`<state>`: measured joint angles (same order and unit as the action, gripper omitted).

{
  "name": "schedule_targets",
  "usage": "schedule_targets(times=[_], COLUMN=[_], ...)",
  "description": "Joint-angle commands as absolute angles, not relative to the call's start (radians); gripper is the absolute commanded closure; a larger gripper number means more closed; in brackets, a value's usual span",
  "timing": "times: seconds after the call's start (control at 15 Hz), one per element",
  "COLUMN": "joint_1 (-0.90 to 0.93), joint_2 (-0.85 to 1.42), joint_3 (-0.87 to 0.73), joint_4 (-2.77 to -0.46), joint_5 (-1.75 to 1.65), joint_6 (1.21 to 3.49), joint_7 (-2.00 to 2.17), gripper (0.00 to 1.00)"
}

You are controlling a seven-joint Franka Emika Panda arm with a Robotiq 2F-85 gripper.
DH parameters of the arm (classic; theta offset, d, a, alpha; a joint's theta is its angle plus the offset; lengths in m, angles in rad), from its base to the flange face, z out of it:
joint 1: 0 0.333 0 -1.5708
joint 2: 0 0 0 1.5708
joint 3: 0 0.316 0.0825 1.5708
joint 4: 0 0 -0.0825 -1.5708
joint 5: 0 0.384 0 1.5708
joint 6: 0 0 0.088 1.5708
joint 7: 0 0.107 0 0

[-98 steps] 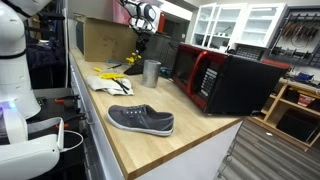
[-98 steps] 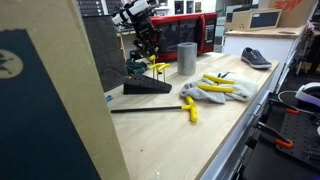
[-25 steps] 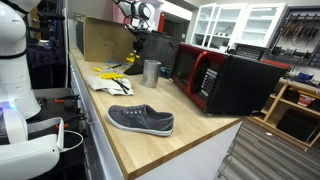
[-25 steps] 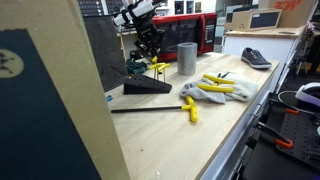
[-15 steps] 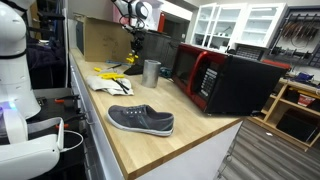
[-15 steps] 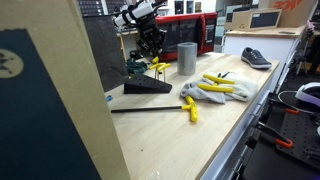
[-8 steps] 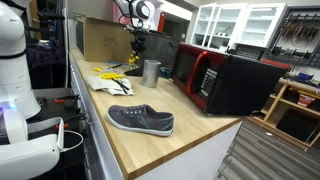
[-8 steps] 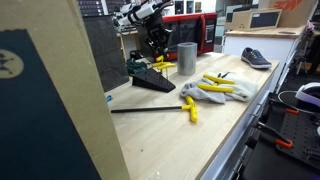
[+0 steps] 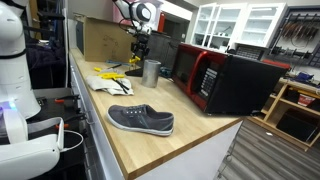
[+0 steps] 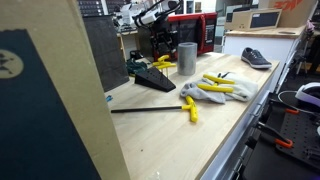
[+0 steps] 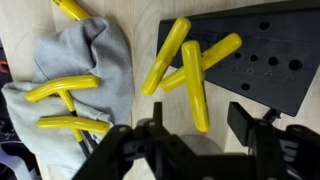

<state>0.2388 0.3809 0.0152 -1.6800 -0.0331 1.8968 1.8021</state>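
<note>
Gripper [image 9: 140,47]: in an exterior view it hangs pointing straight down from the arm [image 9: 133,14], which bends over the far end of the desk [image 9: 195,132]. It hovers just above the yellow T-handle tools [image 9: 133,62], with a metal cup [image 9: 151,71] just beside them. On the same desk: a grey cloth [image 9: 108,83] nearer the front edge, a grey shoe [image 9: 141,120] well apart from the gripper, and a red and black microwave [image 9: 225,82] along the far side. A cardboard box [image 9: 100,38] stands behind the arm, with white glass-fronted cabinets [image 9: 240,25] at the back of the room. In an exterior view from the opposite end, the gripper [image 10: 160,45] stands above a black block [image 10: 152,80], the tools [image 10: 160,63] standing upright in the block. The cup [image 10: 187,57] is upright beside it, and one loose yellow tool [image 10: 190,108] lies on bare wood near the cloth [image 10: 212,92]. In the wrist view the gripper [image 11: 190,148] is released, its black fingers [image 11: 255,135] spread wide with nothing between them. The yellow T-handle tools [image 11: 195,80] stand upright in the holed black block [image 11: 255,50], directly under the gap. The cloth [image 11: 90,60] lies alongside, carrying two more yellow handles [image 11: 65,92].
</note>
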Motion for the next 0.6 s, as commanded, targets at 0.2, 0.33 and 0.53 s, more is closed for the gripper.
schedule_targets(times=[0.2, 0.33, 0.53], joint_1=[0.193, 0.191, 0.184], joint_2=[0.272, 0.258, 0.248], joint_3=[0.052, 0.055, 0.061], joint_4=[-1.765, -1.763, -1.767], joint_5=[-0.013, -0.045, -0.052], joint_6=[1.932, 1.918, 1.908], joint_7=[1.602, 1.491, 1.316], gripper=[0.0, 0.0, 0.0])
